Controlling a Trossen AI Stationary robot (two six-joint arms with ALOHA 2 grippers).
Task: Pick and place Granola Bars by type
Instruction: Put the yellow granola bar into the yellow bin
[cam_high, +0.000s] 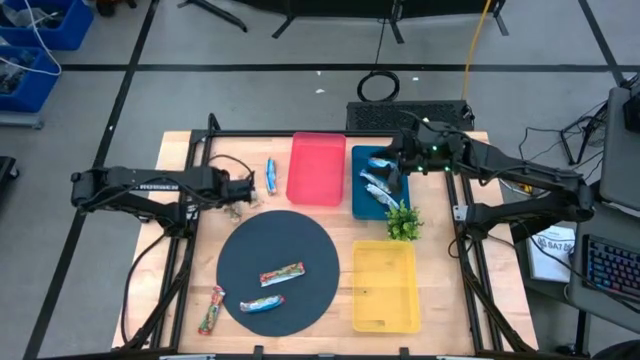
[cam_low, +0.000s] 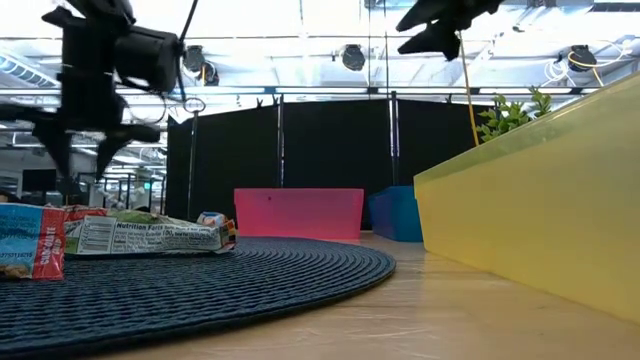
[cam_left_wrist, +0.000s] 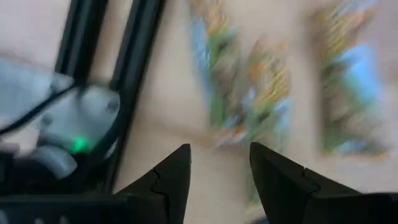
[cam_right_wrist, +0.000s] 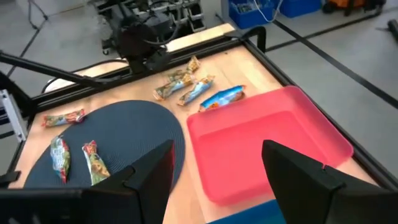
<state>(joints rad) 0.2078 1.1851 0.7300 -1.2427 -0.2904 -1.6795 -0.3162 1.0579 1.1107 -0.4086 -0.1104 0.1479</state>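
Note:
Several granola bars (cam_high: 240, 205) lie flat on the wood at the table's far left. A blue one (cam_high: 270, 175) lies beside the red tray (cam_high: 316, 168). My left gripper (cam_left_wrist: 217, 155) hangs open just above those bars, pointing down, with nothing between its fingers. Two bars (cam_high: 282, 273) lie on the dark round mat (cam_high: 240, 250), and one (cam_high: 211, 310) lies off the mat's near left edge. Silvery bars (cam_high: 378, 185) lie in the blue tray (cam_high: 358, 205). My right gripper (cam_right_wrist: 214, 155) stands open and raised above the blue tray, holding nothing.
A yellow tray (cam_high: 385, 285) stands at the near right. A small green plant sprig (cam_high: 402, 220) sits between it and the blue tray. A black frame rail (cam_left_wrist: 134, 68) runs along the table's left side, close to my left gripper.

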